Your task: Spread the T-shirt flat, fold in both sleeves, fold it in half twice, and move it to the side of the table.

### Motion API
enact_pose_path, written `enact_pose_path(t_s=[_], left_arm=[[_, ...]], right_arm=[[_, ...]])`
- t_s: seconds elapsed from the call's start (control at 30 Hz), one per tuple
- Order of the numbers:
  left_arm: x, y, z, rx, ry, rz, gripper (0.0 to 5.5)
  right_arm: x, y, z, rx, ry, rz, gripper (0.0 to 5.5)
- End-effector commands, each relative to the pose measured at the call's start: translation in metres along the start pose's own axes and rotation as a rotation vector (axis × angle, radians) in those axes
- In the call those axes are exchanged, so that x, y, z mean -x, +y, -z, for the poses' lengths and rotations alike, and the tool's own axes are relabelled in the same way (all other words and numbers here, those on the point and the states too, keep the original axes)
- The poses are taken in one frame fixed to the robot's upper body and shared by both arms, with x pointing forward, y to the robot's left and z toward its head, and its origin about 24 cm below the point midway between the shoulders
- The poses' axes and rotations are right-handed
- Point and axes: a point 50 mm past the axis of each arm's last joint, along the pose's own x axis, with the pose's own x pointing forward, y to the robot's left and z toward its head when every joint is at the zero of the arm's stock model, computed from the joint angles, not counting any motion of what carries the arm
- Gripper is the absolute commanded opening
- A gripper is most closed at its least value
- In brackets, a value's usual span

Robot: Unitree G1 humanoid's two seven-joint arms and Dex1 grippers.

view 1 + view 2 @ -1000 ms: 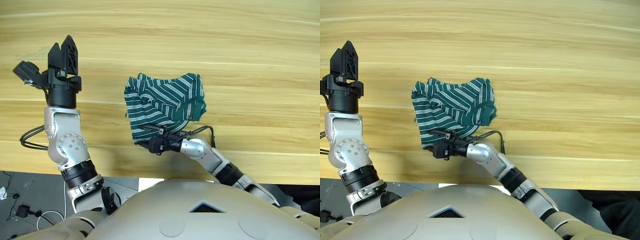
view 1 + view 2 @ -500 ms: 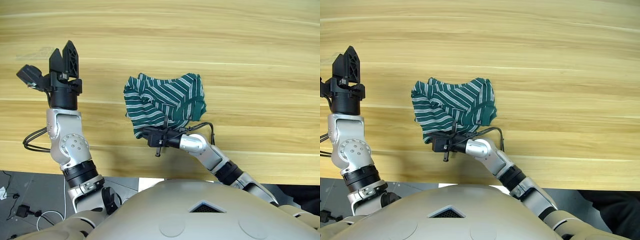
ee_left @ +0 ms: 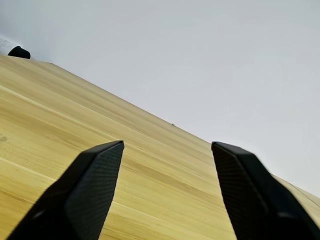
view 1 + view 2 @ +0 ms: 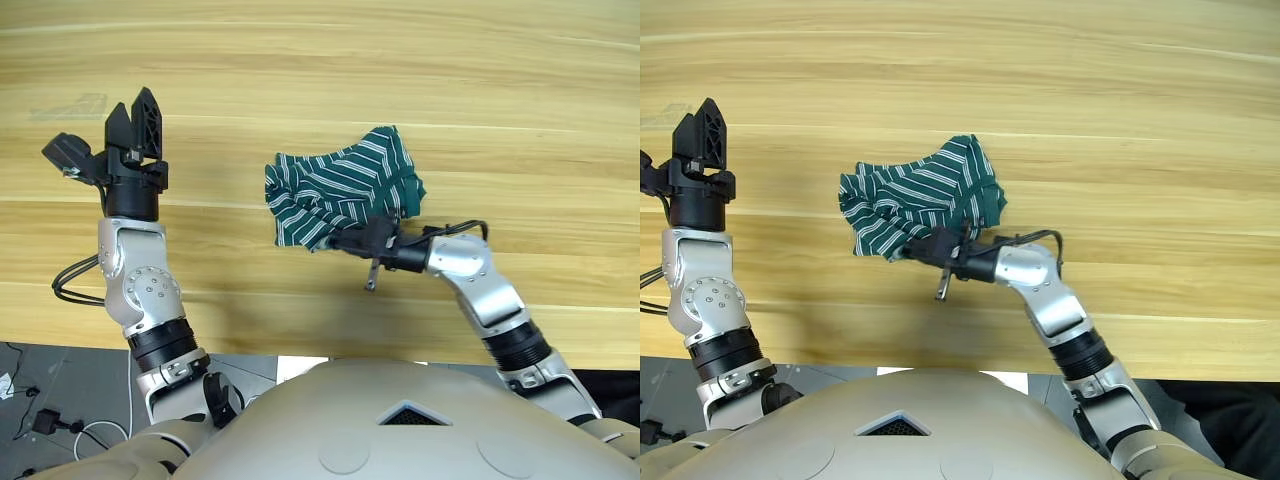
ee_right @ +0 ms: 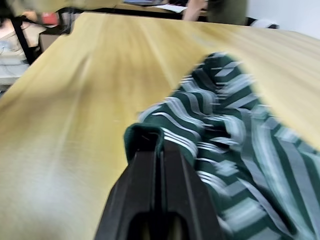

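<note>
One pincer is engaged: the right pincer (image 4: pixel 343 240) is closed on the near edge of the T-shirt (image 4: pixel 345 188), which is bunched in a crumpled heap near the middle of the tabletop (image 4: pixel 500 100) and not yet spread flat. The left pincer (image 4: pixel 135 108) is held raised and open at the left, well apart from the cloth, with nothing between its fingers.

Several failures can be foreseen. Because a single fold of hem is pinched, the whole heap is likely to be dragged as one lump when pulled, rather than opened out. More than one layer may also have been caught, which would prevent spreading. The thin bite could be lost if the fabric is tugged sharply. The cable (image 4: pixel 470 224) looped at the right wrist lies close to the cloth and could be snagged.

The grip itself is best judged in the right wrist view, where the fingers (image 5: pixel 142 170) are seen pressed together with a green fold wrapped over their tips. The shirt's full outline and the spacing of the two arms are given by the eye views instead. In the left wrist view, bare wood is seen through the gap between the spread fingers.
</note>
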Motion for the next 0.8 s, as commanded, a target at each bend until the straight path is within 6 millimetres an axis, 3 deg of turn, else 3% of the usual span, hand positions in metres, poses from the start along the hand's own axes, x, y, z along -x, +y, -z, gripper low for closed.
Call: enact_pose_path(t_s=[0.03,0.17,0.23,0.3,0.37,0.57,0.67,0.8], left_arm=[[-0.002,0.000,-0.003,-0.025,0.001,0.008,3.28],[-0.001,-0.005,0.004,-0.055,0.038,0.041,3.28],[0.006,-0.016,0.016,-0.125,0.141,0.164,3.28],[0.029,-0.034,0.034,-0.251,0.306,0.419,3.28],[0.052,-0.042,0.036,-0.312,0.394,0.618,3.28],[0.091,-0.045,0.034,-0.404,0.535,0.909,3.28],[0.091,-0.042,0.037,-0.445,0.547,0.908,3.28],[0.072,-0.039,0.044,-0.560,0.479,0.800,3.28]], right_arm=[[0.010,-0.006,-0.006,-0.013,-0.002,0.046,0.03],[0.011,-0.012,-0.009,-0.040,-0.026,0.075,0.03],[0.012,-0.018,-0.013,-0.064,-0.053,0.101,0.03],[0.013,-0.022,-0.015,-0.085,-0.071,0.132,0.03],[0.012,-0.025,-0.016,-0.115,-0.094,0.171,0.03],[0.016,-0.038,-0.024,-0.168,-0.160,0.240,0.03],[0.017,-0.041,-0.025,-0.168,-0.160,0.256,0.03],[0.017,-0.045,-0.027,-0.175,-0.179,0.285,0.03]])
